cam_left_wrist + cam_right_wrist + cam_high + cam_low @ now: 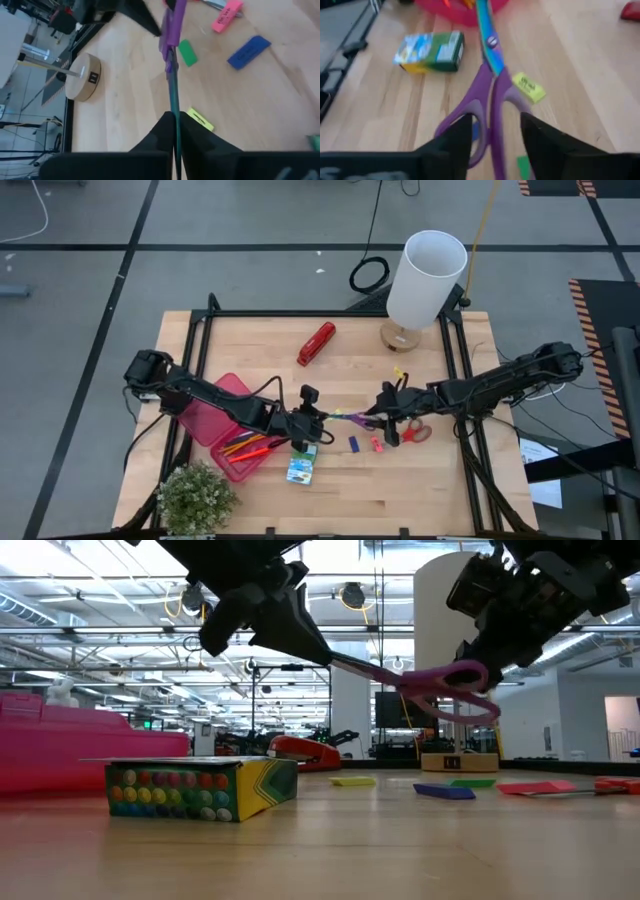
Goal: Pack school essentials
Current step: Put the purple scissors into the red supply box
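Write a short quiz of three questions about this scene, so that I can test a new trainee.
1. True or false: the purple-handled scissors with teal blades lie flat on the wooden table.
2. Which part of the scissors does the left hand pinch? A) the handles B) the blade tips C) nothing
3. Fill in: the right hand is letting go of the scissors' ____.

Key: 1 false, the left hand holds them in the air; 2 B; 3 handles.
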Motion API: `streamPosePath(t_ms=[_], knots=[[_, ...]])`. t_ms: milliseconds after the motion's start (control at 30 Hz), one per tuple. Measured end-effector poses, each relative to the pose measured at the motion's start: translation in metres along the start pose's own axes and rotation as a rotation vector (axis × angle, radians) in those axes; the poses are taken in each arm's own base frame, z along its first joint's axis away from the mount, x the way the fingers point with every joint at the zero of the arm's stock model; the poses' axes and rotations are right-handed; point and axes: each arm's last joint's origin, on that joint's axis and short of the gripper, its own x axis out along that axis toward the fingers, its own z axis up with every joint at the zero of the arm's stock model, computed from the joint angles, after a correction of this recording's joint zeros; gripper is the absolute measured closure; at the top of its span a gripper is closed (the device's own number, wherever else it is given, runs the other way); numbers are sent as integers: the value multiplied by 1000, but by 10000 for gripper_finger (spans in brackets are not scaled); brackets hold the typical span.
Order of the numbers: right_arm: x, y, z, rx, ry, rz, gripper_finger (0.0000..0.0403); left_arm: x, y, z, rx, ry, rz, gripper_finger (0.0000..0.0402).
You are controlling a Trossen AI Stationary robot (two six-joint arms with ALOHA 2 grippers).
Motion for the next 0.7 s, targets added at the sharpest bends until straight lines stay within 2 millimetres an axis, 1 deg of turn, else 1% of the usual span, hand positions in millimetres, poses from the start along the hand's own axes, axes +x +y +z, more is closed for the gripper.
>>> streamPosePath(t_ms=[67, 167, 300, 400, 500, 633, 700], knots=[[-4, 0, 4, 7, -40, -14, 212, -6, -1, 1, -6, 5, -10, 394], [-13, 1, 10, 4, -85, -3, 168, -18, -2, 1, -17, 13, -28, 391], [-26, 3, 17, 3, -150, 19, 129, -37, -2, 3, -60, 25, -33, 395], [-34, 4, 20, -2, -178, 31, 119, -56, -6, 0, -94, 80, -11, 394], [-40, 7, 22, -9, -198, 47, 119, -82, -15, -7, -91, 147, -4, 393], [-41, 9, 21, -22, -197, 44, 127, -121, -25, -14, -166, 176, -43, 396], [-40, 9, 21, -29, -202, 25, 129, -138, -30, -19, -197, 195, -61, 395]])
